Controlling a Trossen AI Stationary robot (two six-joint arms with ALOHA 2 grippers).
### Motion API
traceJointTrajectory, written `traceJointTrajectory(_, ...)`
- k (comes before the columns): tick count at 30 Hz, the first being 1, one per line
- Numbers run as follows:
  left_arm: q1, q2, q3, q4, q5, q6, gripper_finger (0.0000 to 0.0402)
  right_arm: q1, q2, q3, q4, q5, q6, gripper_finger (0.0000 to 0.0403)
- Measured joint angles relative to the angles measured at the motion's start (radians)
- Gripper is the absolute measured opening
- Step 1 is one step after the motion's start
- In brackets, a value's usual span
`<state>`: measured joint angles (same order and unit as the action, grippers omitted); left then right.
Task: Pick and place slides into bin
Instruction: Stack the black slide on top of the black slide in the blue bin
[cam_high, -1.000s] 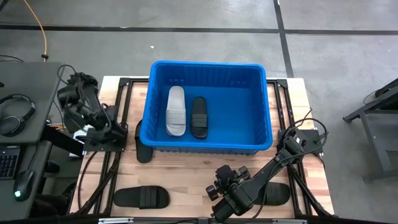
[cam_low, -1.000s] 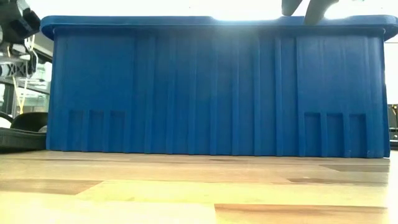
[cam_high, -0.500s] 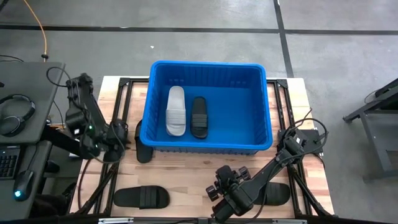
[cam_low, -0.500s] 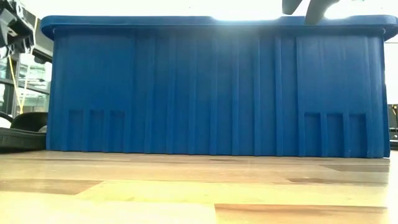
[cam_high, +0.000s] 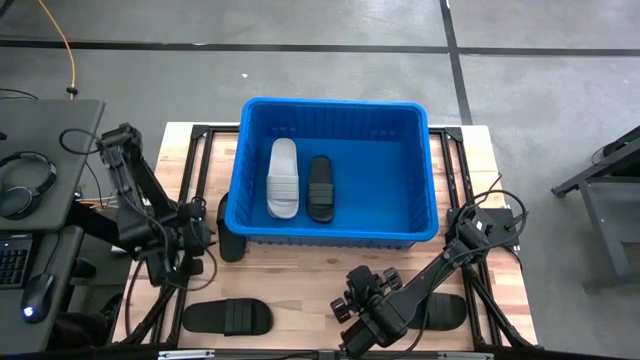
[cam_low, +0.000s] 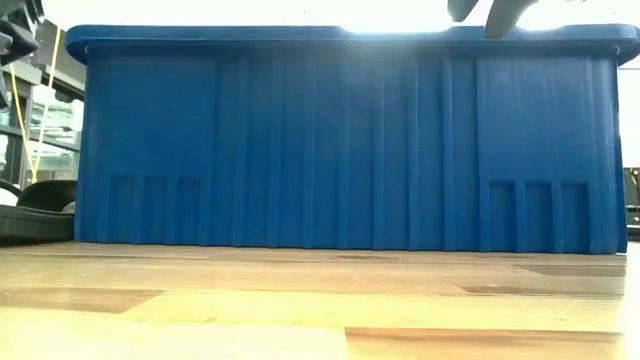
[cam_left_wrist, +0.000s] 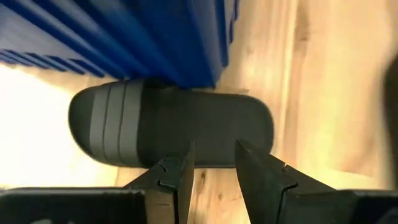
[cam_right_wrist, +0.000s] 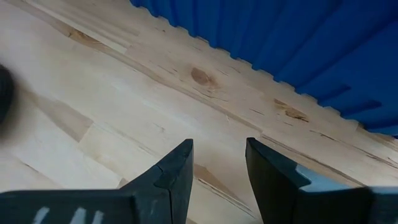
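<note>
The blue bin (cam_high: 335, 170) stands on the wooden table and holds a light grey slide (cam_high: 283, 178) and a black slide (cam_high: 320, 188), both flat on its floor. Another black slide (cam_high: 228, 232) lies on the table against the bin's left near corner. My left gripper (cam_high: 203, 240) is open just left of it; in the left wrist view the slide (cam_left_wrist: 180, 127) lies right ahead of the gripper (cam_left_wrist: 212, 155). My right gripper (cam_high: 362, 318) is open over bare wood near the front edge, and it also shows in the right wrist view (cam_right_wrist: 219, 152).
A black slide (cam_high: 227, 317) lies flat at the near left. Another black slide (cam_high: 445, 310) lies at the near right, partly under my right arm. The bin's near wall (cam_low: 350, 140) fills the low view. A desk with headphones (cam_high: 25, 185) stands left of the table.
My left gripper has moved toward the table's near edge and a little to the right, coming down beside the black slide at the bin's left near corner. My right arm and the slides have kept still.
</note>
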<state>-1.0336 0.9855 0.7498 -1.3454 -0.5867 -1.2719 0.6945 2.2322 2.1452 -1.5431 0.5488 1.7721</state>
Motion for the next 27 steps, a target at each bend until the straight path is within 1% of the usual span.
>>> traceJointTrajectory(4,0.000,0.076,0.000,0.007,0.031,-0.018,0.0106,0.004,0.000,0.000,0.013,0.000,0.000,0.0138)
traceJointTrajectory(8,0.000,0.134,-0.010,0.118,0.030,-0.021,0.0106,0.014,0.000,0.000,0.017,-0.002,-0.018,0.0138)
traceJointTrajectory(10,0.015,0.155,-0.037,0.142,0.081,-0.063,0.0099,0.022,0.000,0.000,0.018,-0.005,-0.026,0.0138)
traceJointTrajectory(12,0.056,0.170,-0.071,0.187,0.165,-0.117,0.0074,0.031,0.000,0.000,0.019,-0.007,-0.025,0.0138)
traceJointTrajectory(14,0.089,0.170,-0.092,0.223,0.213,-0.124,0.0032,0.043,0.000,0.000,0.023,-0.008,-0.024,0.0138)
traceJointTrajectory(15,0.101,0.171,-0.092,0.232,0.209,-0.123,0.0016,0.050,0.000,0.000,0.026,-0.008,-0.025,0.0138)
traceJointTrajectory(16,0.113,0.170,-0.090,0.235,0.192,-0.124,0.0010,0.056,0.000,0.000,0.026,-0.008,-0.024,0.0138)
traceJointTrajectory(19,0.156,0.170,-0.086,0.264,0.114,-0.123,0.0024,0.075,0.000,0.000,0.026,-0.008,-0.026,0.0138)
traceJointTrajectory(21,0.179,0.170,-0.088,0.301,0.078,-0.100,0.0022,0.087,0.000,0.000,0.026,-0.011,-0.023,0.0138)
traceJointTrajectory(22,0.194,0.170,-0.094,0.327,0.080,-0.079,0.0013,0.094,0.000,0.000,0.026,-0.011,-0.020,0.0138)
traceJointTrajectory(24,0.237,0.170,-0.109,0.389,0.115,-0.071,0.0004,0.105,0.000,0.000,0.031,-0.018,-0.018,0.0138)
traceJointTrajectory(27,0.268,0.171,-0.132,0.466,0.160,-0.063,0.0014,0.123,0.000,0.000,0.038,-0.037,-0.016,0.0138)
